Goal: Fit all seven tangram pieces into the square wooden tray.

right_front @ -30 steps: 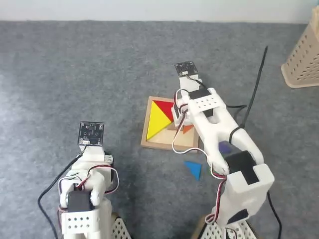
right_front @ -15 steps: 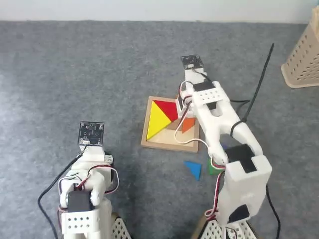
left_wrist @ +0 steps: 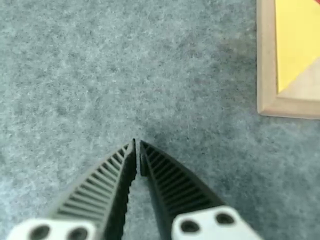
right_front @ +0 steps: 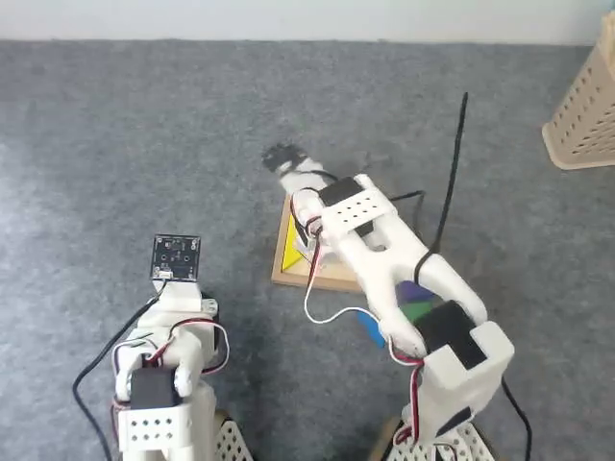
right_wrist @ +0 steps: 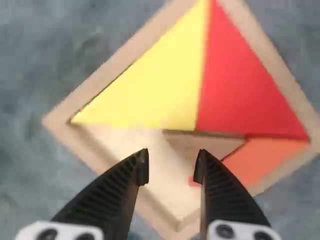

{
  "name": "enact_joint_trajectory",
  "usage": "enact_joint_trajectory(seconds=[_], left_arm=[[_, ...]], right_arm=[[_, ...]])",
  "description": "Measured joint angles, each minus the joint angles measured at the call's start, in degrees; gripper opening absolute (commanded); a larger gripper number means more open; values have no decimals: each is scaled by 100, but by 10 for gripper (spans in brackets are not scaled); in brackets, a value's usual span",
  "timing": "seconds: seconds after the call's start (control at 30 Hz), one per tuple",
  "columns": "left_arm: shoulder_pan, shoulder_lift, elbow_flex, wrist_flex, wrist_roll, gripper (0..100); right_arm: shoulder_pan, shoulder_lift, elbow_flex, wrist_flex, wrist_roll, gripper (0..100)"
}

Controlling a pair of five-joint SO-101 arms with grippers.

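Three pieces already sit in the wooden tray [right_wrist: 117,137], which lies near the middle of the worktop [right_front: 144,125]. A big yellow triangle [right_wrist: 150,95] and a big red triangle [right_wrist: 240,95] meet edge to edge across one half, and an orange piece [right_wrist: 260,155] is tucked against the red one at a corner. That leaves the bare wood as one connected patch, which seems sensible to me, since the two large triangles fix the frame for the smaller shapes. The right arm stretches out over the tray, and the right fingers [right_wrist: 117,195] hang apart above that bare patch with nothing between them; a small red scrap beside one tip I cannot make out. I'd judge the spread stance suits either nudging a seated piece square or going off to fetch another. At 5 o'clock from the tray lie a blue triangle [right_front: 373,331], a green piece [right_front: 419,310] and a purple piece [right_front: 413,291], partly under that arm's elbow and close to its base, probably so the same arm can reach them easily. The left arm sits folded at 7 o'clock on the worktop, the left fingers [left_wrist: 110,185] together over bare grey surface, with the tray at about 2 o'clock from it; it looks parked out of the way. A pale slatted basket [right_front: 586,106] stands at the 2 o'clock edge.
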Motion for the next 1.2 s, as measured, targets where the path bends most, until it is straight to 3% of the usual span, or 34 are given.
enact_joint_trajectory(seconds=[0.17,0.5,0.9,1.2], left_arm=[[9,0,0,0,0,12],[0,0,0,0,0,12],[9,0,0,0,0,12],[9,0,0,0,0,12]], right_arm=[[53,0,0,211,1644,222],[158,0,35,422,3121,257],[149,448,-193,519,3279,161],[-211,378,-176,844,2989,105]])
